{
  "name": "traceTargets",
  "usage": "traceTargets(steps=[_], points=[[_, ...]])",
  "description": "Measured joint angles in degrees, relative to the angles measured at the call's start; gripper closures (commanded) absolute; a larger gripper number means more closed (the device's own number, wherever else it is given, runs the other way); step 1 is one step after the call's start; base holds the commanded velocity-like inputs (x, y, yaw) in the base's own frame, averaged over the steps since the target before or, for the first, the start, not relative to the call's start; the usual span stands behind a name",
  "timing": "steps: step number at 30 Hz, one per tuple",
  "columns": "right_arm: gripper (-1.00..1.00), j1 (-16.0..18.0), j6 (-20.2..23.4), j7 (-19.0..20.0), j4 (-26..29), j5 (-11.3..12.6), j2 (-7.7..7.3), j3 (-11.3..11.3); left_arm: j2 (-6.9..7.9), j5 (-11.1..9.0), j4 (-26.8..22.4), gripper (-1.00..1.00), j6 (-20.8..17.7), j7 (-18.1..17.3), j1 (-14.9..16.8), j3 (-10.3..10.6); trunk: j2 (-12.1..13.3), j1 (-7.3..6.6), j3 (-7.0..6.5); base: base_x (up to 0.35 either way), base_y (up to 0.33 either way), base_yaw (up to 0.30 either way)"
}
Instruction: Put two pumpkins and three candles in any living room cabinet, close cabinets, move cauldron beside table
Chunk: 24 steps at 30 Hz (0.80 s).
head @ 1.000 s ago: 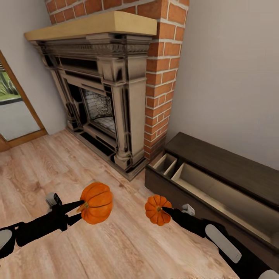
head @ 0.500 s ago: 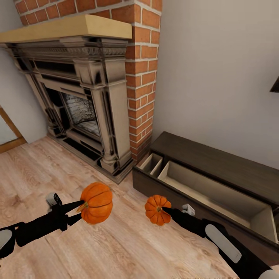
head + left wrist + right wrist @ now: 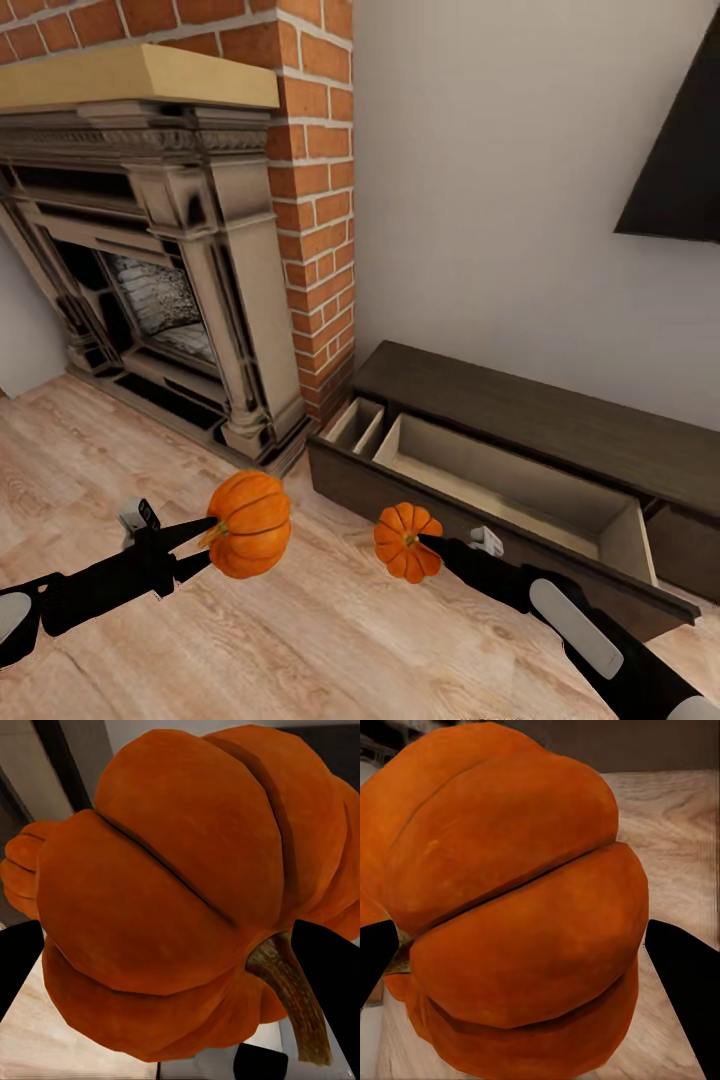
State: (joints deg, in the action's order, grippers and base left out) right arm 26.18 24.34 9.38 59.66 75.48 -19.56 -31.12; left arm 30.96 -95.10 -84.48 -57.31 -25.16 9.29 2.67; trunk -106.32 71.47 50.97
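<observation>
Two pumpkins (image 3: 250,524) above wood floor (image 3: 330,640)

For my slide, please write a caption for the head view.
Both grippers carry pumpkins toward the cabinet's open drawer.

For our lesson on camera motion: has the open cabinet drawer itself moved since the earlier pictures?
No. The drawer keeps its place beside the brick fireplace; the camera turned.

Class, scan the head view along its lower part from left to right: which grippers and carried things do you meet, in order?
Left gripper → larger round orange ribbed pumpkin → smaller round orange ribbed pumpkin → right gripper, with the open drawer of the long dark-brown wood-grain cabinet beyond.
</observation>
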Motion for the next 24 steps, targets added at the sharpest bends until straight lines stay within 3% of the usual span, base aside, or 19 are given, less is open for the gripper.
traceTargets(steps=[19, 24], points=[[1.0, 0.0, 0.0, 0.9, 0.0, 1.1, -0.08, 0.0, 0.02, 0.0, 0.2, 1.0, 0.0, 0.0, 0.0, 0.0, 0.0, 0.0, -0.96, 0.0, 0.0, -0.257], [1.0, 0.0, 0.0, 1.3, 0.0, 1.2, -0.09, 0.0, -0.01, 0.2, 0.2, 1.0, 0.0, 0.0, 0.0, 0.0, 2.0, -1.09, -2.1, 0.0, 0.0, -0.257]])
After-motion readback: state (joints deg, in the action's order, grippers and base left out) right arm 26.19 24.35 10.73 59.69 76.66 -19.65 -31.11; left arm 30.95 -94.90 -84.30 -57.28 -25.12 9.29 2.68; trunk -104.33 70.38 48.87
